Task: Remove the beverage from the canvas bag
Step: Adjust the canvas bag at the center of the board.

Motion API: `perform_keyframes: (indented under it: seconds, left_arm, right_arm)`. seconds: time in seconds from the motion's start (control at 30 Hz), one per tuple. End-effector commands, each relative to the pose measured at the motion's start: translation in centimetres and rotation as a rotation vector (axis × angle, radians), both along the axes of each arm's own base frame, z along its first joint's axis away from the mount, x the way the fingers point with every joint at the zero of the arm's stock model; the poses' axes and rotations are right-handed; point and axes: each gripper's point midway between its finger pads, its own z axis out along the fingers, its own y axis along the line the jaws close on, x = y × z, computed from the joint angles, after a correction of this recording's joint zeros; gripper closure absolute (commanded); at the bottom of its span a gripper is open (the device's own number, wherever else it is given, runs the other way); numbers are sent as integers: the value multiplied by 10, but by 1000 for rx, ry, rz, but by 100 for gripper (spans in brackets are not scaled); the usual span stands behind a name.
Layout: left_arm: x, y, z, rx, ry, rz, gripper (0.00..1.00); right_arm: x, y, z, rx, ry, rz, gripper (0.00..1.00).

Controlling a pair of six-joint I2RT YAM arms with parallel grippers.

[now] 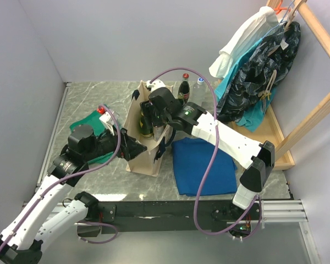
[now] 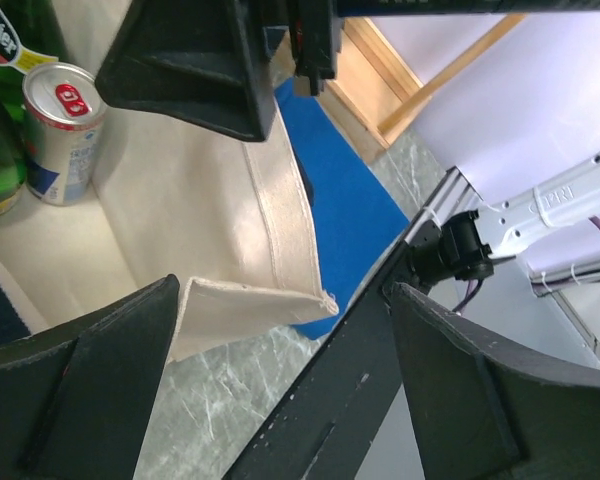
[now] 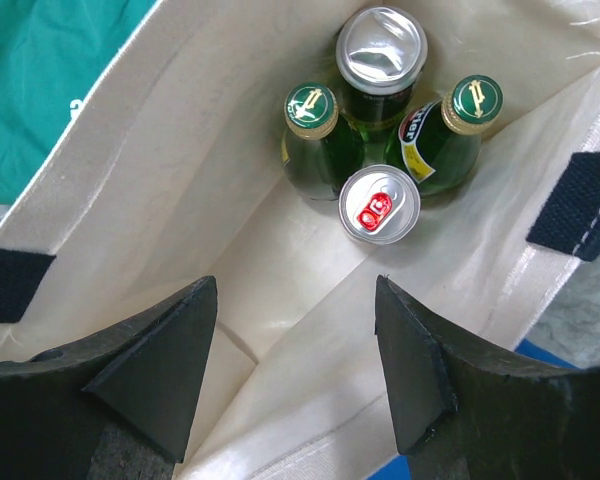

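Observation:
The cream canvas bag with navy straps stands upright, its mouth open. Down inside it, the right wrist view shows two green bottles, a large silver-topped can and a small can with a red tab, all upright in one corner. My right gripper hangs open over the bag's mouth, its jaws empty, above the small can. My left gripper is open at the bag's near left corner. The bag's rim lies beside one finger, not clamped.
A green cloth lies left of the bag and a folded blue cloth right of it. Two bottles stand to the right of the bag's far end. A wooden rack with hanging clothes fills the back right corner.

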Motion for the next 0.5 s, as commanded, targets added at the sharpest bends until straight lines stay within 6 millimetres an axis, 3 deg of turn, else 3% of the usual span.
perform_keyframes:
  seconds: [0.0,0.47]
  left_arm:
    - [-16,-3,-3,-13,10,-66,9]
    - [-31,-2,-26,19,88,-115,17]
  right_arm:
    - [5,13,8,39,-23,12,29]
    - [29,32,1,37,-41,33,29]
